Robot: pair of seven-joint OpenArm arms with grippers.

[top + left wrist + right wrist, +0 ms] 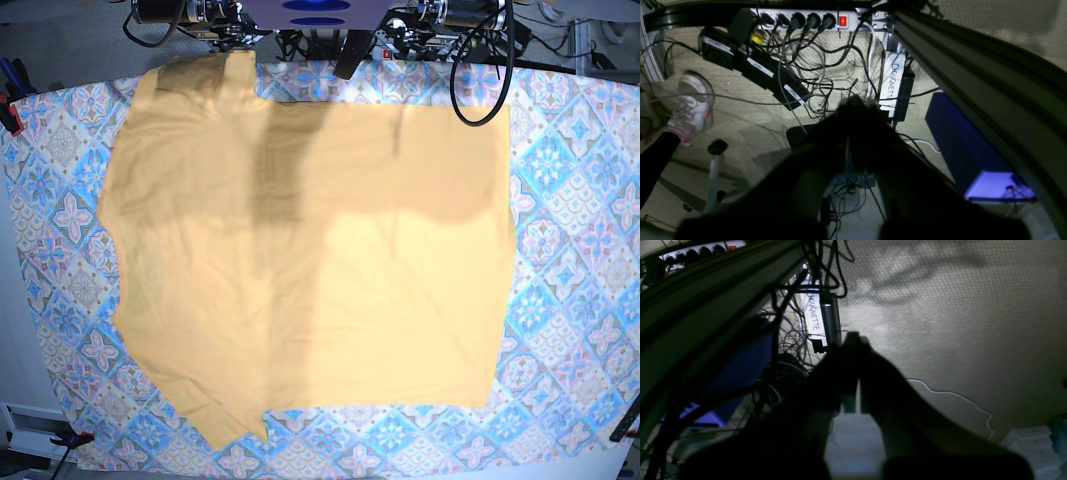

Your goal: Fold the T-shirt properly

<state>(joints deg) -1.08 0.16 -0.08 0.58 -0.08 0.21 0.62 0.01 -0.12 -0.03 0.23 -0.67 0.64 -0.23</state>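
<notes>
Spread flat, unfolded, T-shirt (310,270) across the patterned tablecloth (580,250) on the desk, presumably laid out ready for a first fold. Parked off the desk over floor cables, left end effector (857,101) and right end effector (853,338), both pressed together, empty.

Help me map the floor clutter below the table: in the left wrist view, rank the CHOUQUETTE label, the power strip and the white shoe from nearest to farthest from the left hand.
1. CHOUQUETTE label: just right of the tips of the left hand.
2. Power strip: beyond the hand, along the top edge of the view.
3. White shoe: far off at the left edge.
</notes>
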